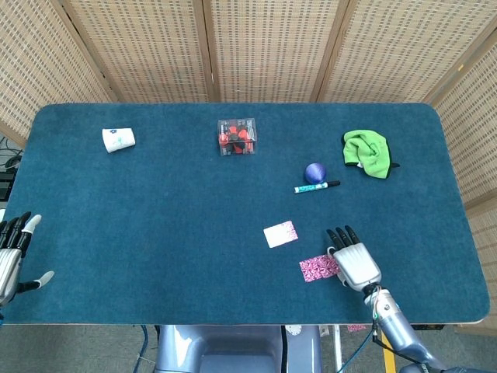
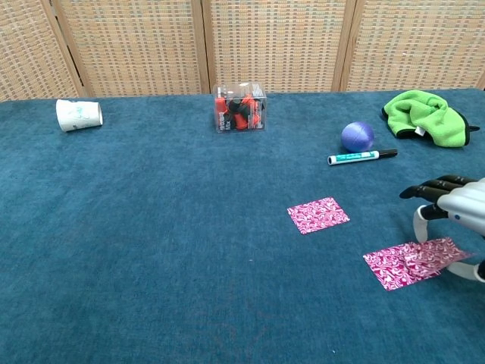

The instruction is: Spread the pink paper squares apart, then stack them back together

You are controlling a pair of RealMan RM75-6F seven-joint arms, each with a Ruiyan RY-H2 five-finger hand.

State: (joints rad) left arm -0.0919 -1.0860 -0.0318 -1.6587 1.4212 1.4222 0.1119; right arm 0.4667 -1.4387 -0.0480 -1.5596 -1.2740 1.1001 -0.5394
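Right hand (image 2: 458, 212) over two paper squares (image 2: 318, 214)

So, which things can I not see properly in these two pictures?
- Third pink square: head view, hidden under the right robot hand.
- Whether that robot hand pinches the square: unclear in both views.
- Left robot hand: cut by the head view's left edge; absent from chest view.
- Clear box: contents too small.

Right robot hand (image 1: 355, 263) palm-down, fingers curled; left robot hand (image 1: 11, 255) spread open.
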